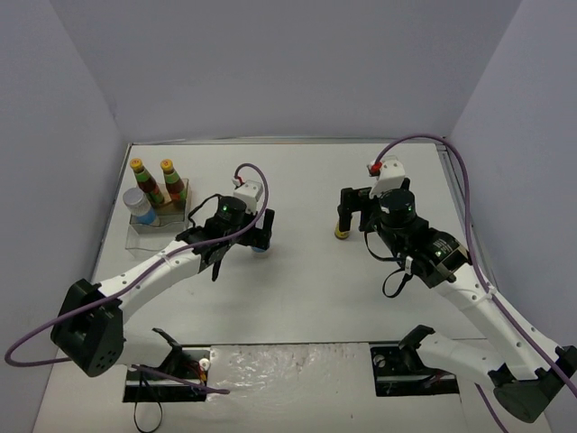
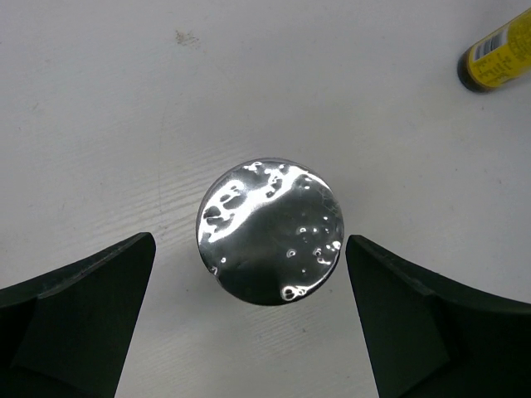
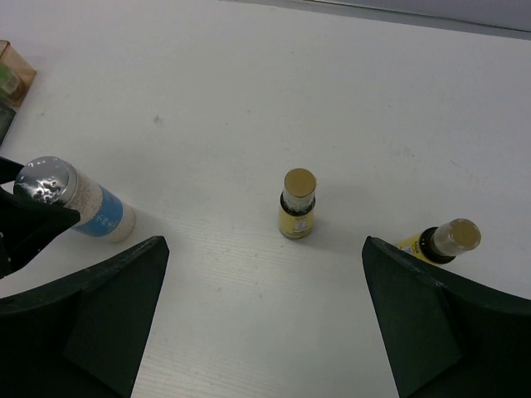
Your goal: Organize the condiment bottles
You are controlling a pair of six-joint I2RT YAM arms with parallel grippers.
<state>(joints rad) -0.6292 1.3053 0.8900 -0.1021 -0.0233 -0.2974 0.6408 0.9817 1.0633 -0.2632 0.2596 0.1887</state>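
Condiment bottles (image 1: 144,185) are half sorted: two dark ones and a silver-lidded jar (image 1: 135,203) already stand in the tray (image 1: 135,239) at far left, while a second jar (image 2: 270,230) sits untouched between the spread jaws of the left gripper (image 2: 249,240); two yellow bottles (image 3: 298,204) wait before the right gripper (image 3: 264,240), likewise spread

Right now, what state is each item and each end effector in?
tray: holds three bottles
tray jar: upright inside
dark bottles: upright inside, capped
loose jar: upright, lid on, ungripped
yellow bottles: upright, capped, outside tray
left end effector: open, straddling loose jar, not touching
right end effector: open, facing yellow bottles, holding nothing
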